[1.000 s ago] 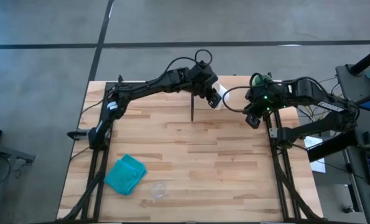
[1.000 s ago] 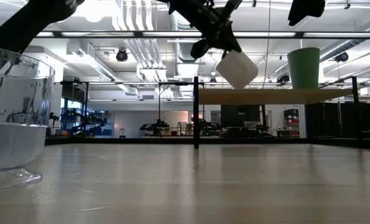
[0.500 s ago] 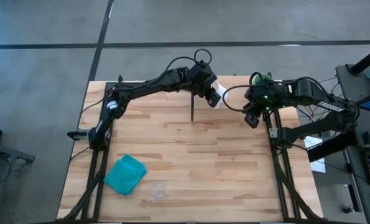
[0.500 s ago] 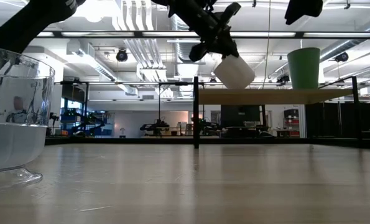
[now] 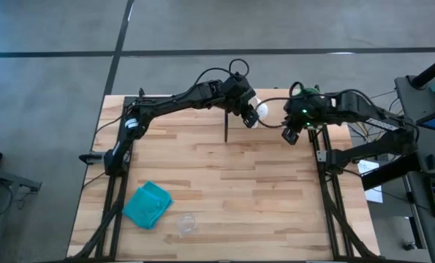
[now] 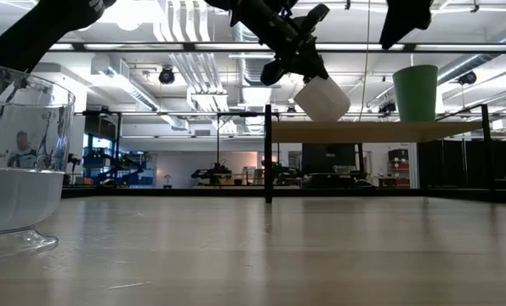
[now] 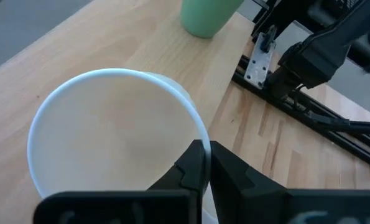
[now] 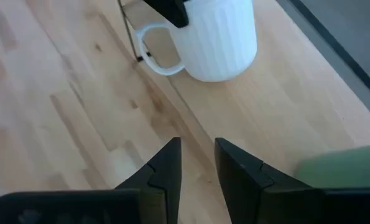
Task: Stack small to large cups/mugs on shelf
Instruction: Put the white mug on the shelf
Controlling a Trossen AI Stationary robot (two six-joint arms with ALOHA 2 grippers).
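1. A large wooden table (image 5: pixel 224 190) fills the high view, with two dark arms reaching in over its far edge.
2. The shelf (image 6: pixel 372 132), a small light-wood board on thin black posts, stands at the table's far edge, toward the far right corner.
3. The left gripper (image 5: pixel 248 112) hangs over the shelf's left end. Its fingers (image 7: pixel 200 163) are pinched onto the rim of the white mug (image 6: pixel 322 98), which it holds tilted in the air just above the board.
4. The right gripper (image 5: pixel 289 134) hovers near the shelf's front edge, just right of the mug. Its fingers (image 8: pixel 163 171) stand slightly apart, with nothing between them.
5. The green cup (image 6: pixel 416 93) stands upright on the shelf's right part, well clear of the mug.
6. A teal folded cloth (image 5: pixel 148 204) lies near the table's near left corner.
7. The small clear cup (image 5: pixel 186 223) stands on the table just right of the cloth, close to the near edge.
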